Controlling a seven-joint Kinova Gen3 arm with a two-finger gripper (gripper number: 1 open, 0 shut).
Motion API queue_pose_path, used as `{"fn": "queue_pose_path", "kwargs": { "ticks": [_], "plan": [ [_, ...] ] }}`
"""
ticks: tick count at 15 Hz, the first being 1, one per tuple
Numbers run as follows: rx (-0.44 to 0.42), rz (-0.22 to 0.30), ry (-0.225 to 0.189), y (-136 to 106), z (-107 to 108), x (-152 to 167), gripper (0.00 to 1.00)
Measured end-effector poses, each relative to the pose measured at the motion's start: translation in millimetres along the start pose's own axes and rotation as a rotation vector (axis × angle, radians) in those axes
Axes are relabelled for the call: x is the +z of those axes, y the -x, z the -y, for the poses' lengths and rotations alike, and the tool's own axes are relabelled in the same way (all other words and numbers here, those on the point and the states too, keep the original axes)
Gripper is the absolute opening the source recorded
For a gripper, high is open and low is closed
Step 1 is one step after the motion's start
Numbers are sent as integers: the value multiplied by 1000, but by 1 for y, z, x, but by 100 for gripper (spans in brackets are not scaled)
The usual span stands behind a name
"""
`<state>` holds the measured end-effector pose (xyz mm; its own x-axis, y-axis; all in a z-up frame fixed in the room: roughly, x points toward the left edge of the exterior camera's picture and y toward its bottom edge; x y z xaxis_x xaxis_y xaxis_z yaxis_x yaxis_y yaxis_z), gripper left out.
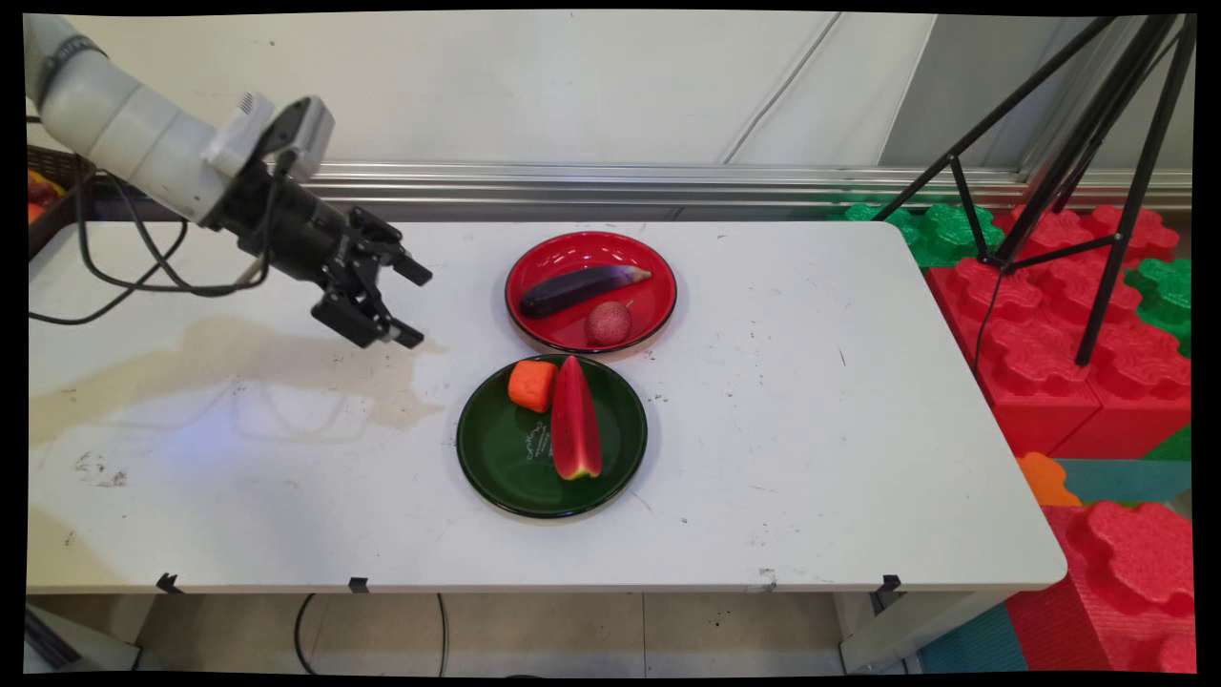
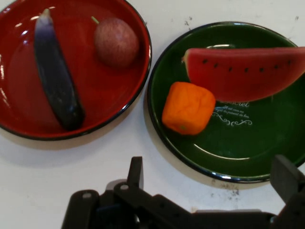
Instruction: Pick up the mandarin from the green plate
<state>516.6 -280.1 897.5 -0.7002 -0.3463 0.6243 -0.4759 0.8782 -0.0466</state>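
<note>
While its jaws stand released and hold nothing, the gripper [image 1: 412, 303] hangs above the table [image 1: 811, 401]. Just ahead of the jaws lies a green plate [image 2: 190, 157] with an orange cube [image 2: 188, 108] and a melon slice [image 2: 243, 72]; beside it a red plate [image 2: 138, 90] holds an eggplant [image 2: 56, 76] and a reddish fruit [image 2: 116, 42].
</note>
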Motion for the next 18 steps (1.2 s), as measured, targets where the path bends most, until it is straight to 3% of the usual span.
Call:
{"fn": "queue_pose_path", "kwargs": {
  "ticks": [18],
  "plan": [
    [87,60,27,-5,-11,101,100]
  ]
}}
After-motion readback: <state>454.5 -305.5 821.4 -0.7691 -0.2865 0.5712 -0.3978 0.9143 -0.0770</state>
